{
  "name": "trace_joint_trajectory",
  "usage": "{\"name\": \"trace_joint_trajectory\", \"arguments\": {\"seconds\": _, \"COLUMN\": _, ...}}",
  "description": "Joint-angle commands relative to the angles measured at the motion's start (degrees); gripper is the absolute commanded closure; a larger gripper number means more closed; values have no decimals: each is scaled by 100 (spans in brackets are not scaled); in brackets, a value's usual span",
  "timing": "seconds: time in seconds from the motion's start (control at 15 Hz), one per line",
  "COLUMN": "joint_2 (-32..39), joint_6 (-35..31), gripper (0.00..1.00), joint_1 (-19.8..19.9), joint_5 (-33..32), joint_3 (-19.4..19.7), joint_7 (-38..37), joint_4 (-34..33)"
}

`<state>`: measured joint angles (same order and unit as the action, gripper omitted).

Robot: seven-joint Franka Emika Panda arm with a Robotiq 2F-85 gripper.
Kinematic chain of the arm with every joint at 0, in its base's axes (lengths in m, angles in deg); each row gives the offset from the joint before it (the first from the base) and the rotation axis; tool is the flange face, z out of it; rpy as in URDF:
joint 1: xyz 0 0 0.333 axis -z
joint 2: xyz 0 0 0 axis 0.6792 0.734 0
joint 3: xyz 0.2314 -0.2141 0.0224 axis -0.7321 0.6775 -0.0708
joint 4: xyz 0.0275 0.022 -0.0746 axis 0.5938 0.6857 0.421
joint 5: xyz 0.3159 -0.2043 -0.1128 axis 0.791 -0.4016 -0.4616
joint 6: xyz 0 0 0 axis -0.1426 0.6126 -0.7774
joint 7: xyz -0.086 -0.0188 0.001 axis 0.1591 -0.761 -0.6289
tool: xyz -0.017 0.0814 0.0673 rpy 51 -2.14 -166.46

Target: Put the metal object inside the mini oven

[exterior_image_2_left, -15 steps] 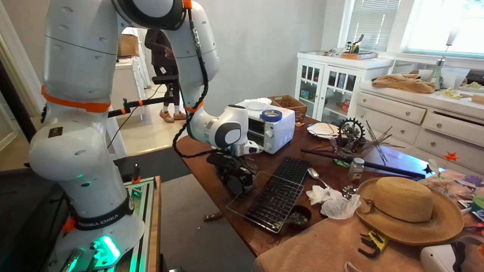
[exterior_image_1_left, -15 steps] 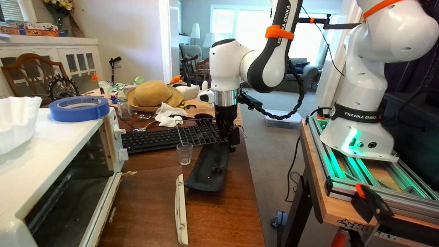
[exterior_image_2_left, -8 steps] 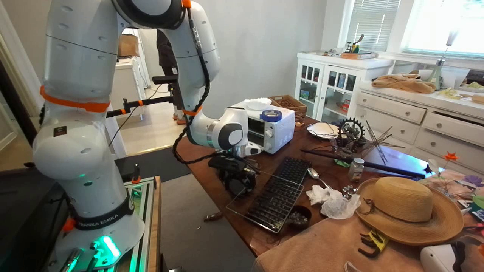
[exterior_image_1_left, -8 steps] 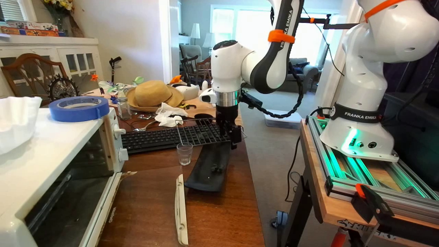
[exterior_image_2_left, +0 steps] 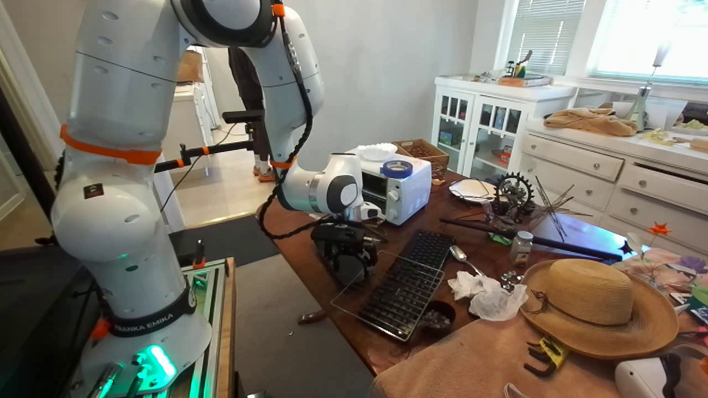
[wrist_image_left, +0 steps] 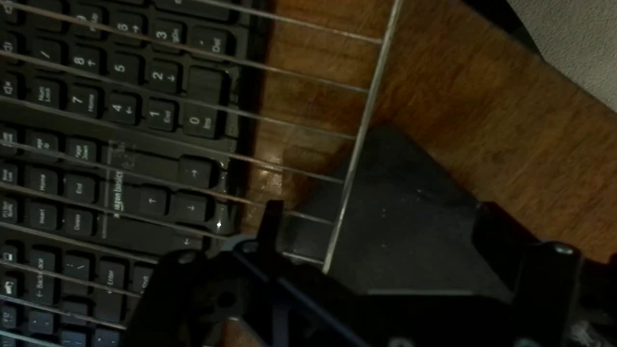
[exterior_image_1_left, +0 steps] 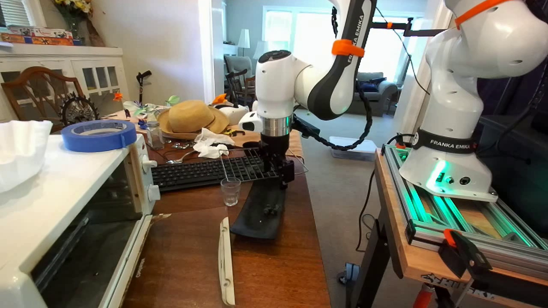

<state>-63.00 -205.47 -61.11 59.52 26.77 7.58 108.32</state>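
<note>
At six o'clock in an exterior view, resting on the wooden table (exterior_image_1_left: 278,278), lies the metal tray (exterior_image_1_left: 259,218), a thin, dark oblong with a dull face that bends in a shallow curve. A small dark lump (exterior_image_1_left: 272,209) sits on it, too indistinct to name. At the tray's one-o'clock end the gripper (wrist_image_left: 378,212) points down. Its black fingers (wrist_image_left: 496,236) stand wide apart, one on either side of the tray's flat, lightly speckled end in the wrist view; whether they touch its edges I cannot tell.

Toward ten o'clock from the tray are the keyboard (exterior_image_1_left: 188,173), rows of square black plastic keys, and the drinking glass (exterior_image_1_left: 231,194), clear and upright. Thin, slightly shiny bars of the wire rack (wrist_image_left: 355,154) cross above the keys and a corner of the tray.

At eight o'clock from the gripper is the mini oven (exterior_image_1_left: 64,196), a glossy white box with stubby knobs (exterior_image_1_left: 153,192). Its see-through glass door (exterior_image_1_left: 184,252) is folded down over the wood, edged by a cream handle (exterior_image_1_left: 227,261). A roll of blue tape (exterior_image_1_left: 99,143) and a white bowl (exterior_image_1_left: 21,158) with a wavy rim rest on top.

Near four o'clock in an exterior view sits the hat (exterior_image_2_left: 589,287) of woven straw, domed and broad-brimmed, its brim over a fuzzy tan cloth (exterior_image_2_left: 459,365); crumpled white tissue (exterior_image_2_left: 492,301) lies toward its nine o'clock, and a glass jar (exterior_image_2_left: 521,250) stands toward ten.
</note>
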Motion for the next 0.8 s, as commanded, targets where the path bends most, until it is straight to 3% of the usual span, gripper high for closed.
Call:
{"name": "trace_joint_trajectory", "arguments": {"seconds": 0.0, "joint_2": 278, "joint_6": 5, "gripper": 3, "joint_1": 24, "joint_5": -94, "joint_3": -15, "joint_7": -42, "joint_4": -186}}
{"name": "trace_joint_trajectory", "arguments": {"seconds": 0.2, "joint_2": 364, "joint_6": -67, "gripper": 10, "joint_1": 22, "joint_5": -84, "joint_3": 27, "joint_7": -86, "joint_4": -186}}
{"name": "trace_joint_trajectory", "arguments": {"seconds": 0.4, "joint_2": 354, "joint_6": -123, "gripper": 27, "joint_1": -8, "joint_5": -101, "joint_3": 115, "joint_7": -197, "joint_4": -147}}
{"name": "trace_joint_trajectory", "arguments": {"seconds": 0.6, "joint_2": 309, "joint_6": -125, "gripper": 27, "joint_1": -22, "joint_5": -90, "joint_3": 170, "joint_7": -309, "joint_4": -119}}
{"name": "trace_joint_trajectory", "arguments": {"seconds": 0.73, "joint_2": 265, "joint_6": -94, "gripper": 20, "joint_1": -24, "joint_5": -43, "joint_3": 161, "joint_7": -383, "joint_4": -95}}
